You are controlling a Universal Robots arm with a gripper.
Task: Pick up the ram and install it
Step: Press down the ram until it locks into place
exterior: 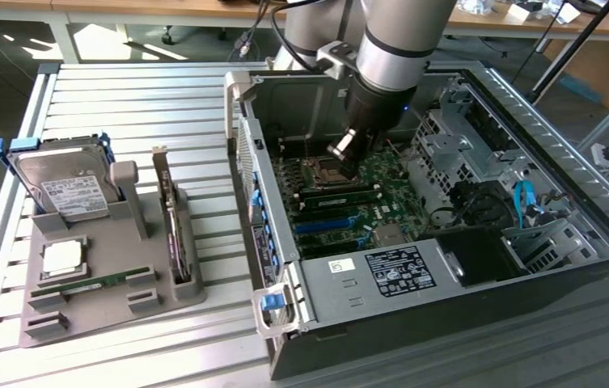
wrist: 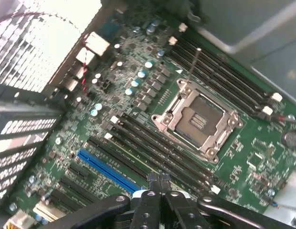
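Here the gripper point(wrist: 159, 183) hangs inside the open computer case point(exterior: 563, 267), low over the motherboard point(wrist: 138, 95), with its 2 fingers pressed together and nothing between them. In the wrist view the fingertips sit just above the bank of long dark memory slots point(wrist: 153, 148) beside the empty processor socket point(wrist: 198, 119), whose metal frame lies flat with its lever sticking out toward another set of slots. A blue expansion slot point(wrist: 107, 169) runs alongside the memory slots, on the side away from the socket.

The ram point(exterior: 90, 284) is already in the case. It stands in a memory slot on the motherboard, while another stick rests in the grey holder point(exterior: 180, 293) on the slatted table point(exterior: 120, 81), at the exterior view's left. That holder seems built to present each part for a clean grasp: the hard drive point(exterior: 67, 184) stands propped at its far end, the square silver processor chip point(exterior: 61, 257) lies in a shallow pocket just beside the other stick, and a dark expansion card point(exterior: 175, 226) stands on edge in a slot along the holder's side nearest the case.

Judging by this, the ram is already placed in a slot, and the closed gripper over the slots looks more like pressing it in than an approach or check of the slots.
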